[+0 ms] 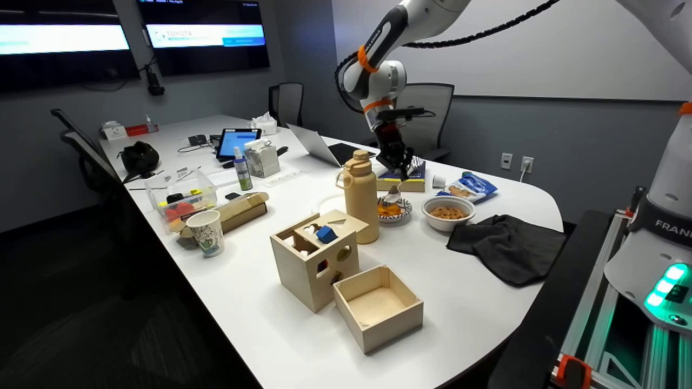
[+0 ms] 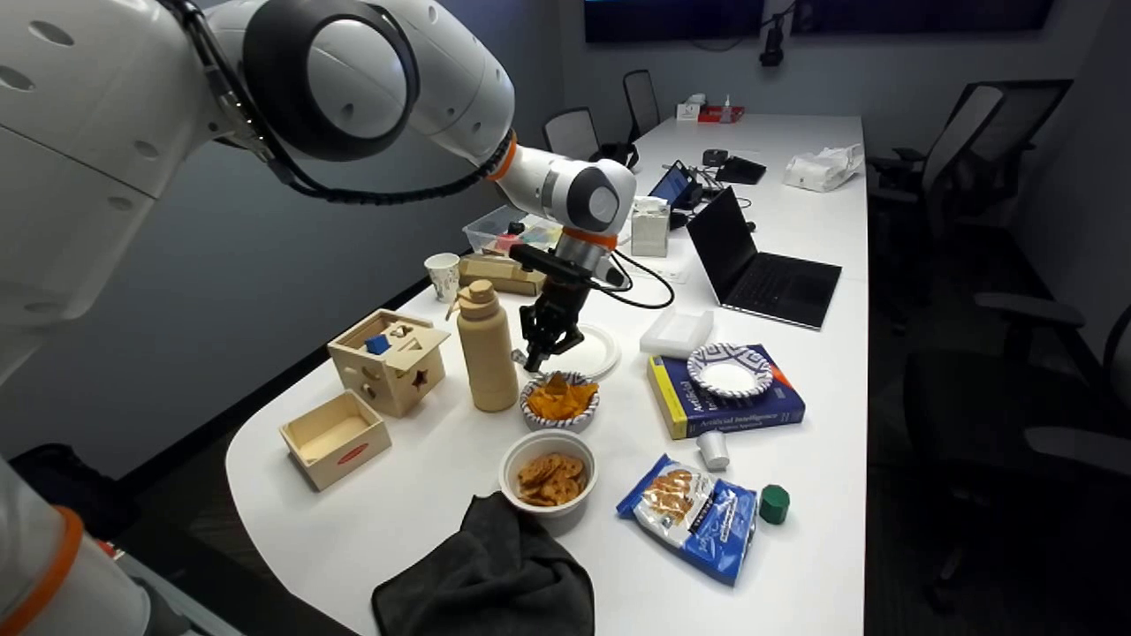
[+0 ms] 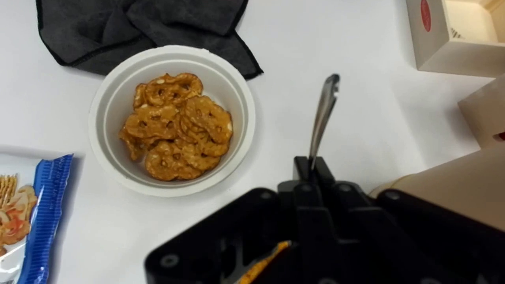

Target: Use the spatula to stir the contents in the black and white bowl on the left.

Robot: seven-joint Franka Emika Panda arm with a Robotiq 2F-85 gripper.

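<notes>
The gripper is closed on the spatula near the patterned bowl, which is set between the bottle and the pretzel bowl and filled with orange chips, though whether these are touched cannot be told.

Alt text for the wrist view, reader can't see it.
A black robot gripper clamps a slim silver metal handle pointing up the picture, an orange chip partly visible past the gripper. Left of it, a round white bowl of flat brown pretzels sits near a dark grey cloth; blue-and-white snack bag lower left, beige bottle right.
</notes>
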